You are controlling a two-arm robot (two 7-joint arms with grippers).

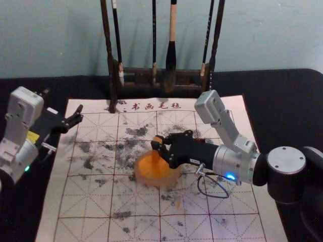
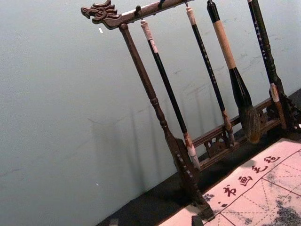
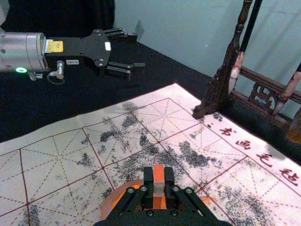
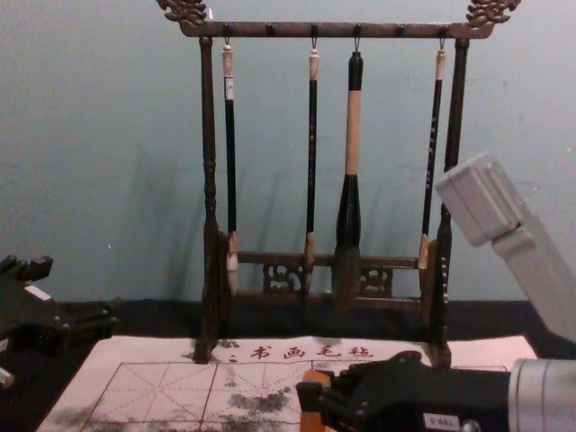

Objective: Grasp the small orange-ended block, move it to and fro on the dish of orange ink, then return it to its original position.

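Right tool [image 1: 157,146] clamps the block [image 3: 159,179] at the dish [image 1: 151,181]; left tool [image 1: 63,103], wide, near mat [image 1: 74,201].

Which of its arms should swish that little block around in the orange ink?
Right, I'd say: the right gripper holds the block at the orange ink dish, while the left gripper hangs open and empty, well off to the left.

"书画毛毡" [image 1: 156,106] on mat [image 1: 136,229]

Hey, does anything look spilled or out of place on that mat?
Yes: dark blotches are scattered over the gridded mat, and an orange smear lies on it just outside the dish; it looks like stray ink, perhaps dripped.
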